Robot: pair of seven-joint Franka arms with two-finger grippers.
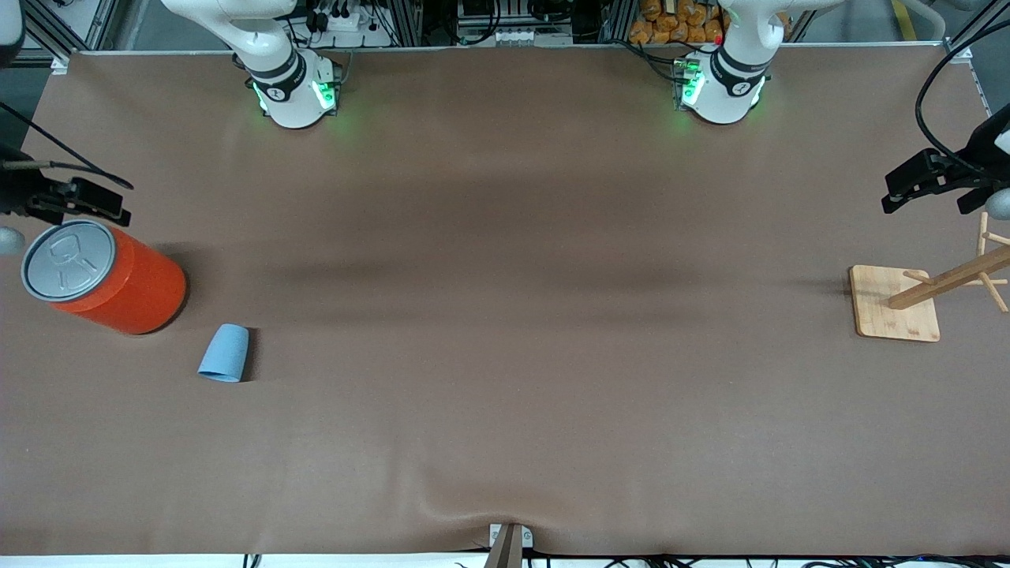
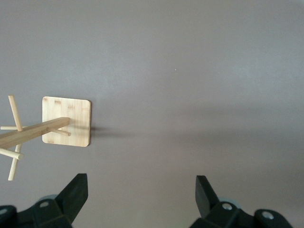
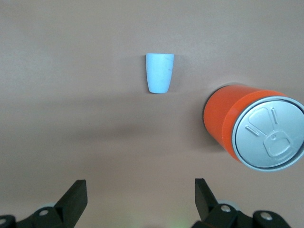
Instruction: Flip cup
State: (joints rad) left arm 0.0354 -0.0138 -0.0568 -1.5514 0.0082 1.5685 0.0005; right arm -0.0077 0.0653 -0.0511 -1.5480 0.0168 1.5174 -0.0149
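Wooden rack (image 1: 959,276) cut by edge; cup (image 1: 224,353) interior unseen

I am looking down at a big brown table (image 1: 505,315). Three things are sitting on it. Under my right gripper (image 3: 137,199) a little blue cup (image 3: 159,72) is lying near a big orange can (image 3: 251,130) that is standing up. Under my left gripper (image 2: 140,197) a wooden rack (image 2: 65,122) is standing on its flat square base.
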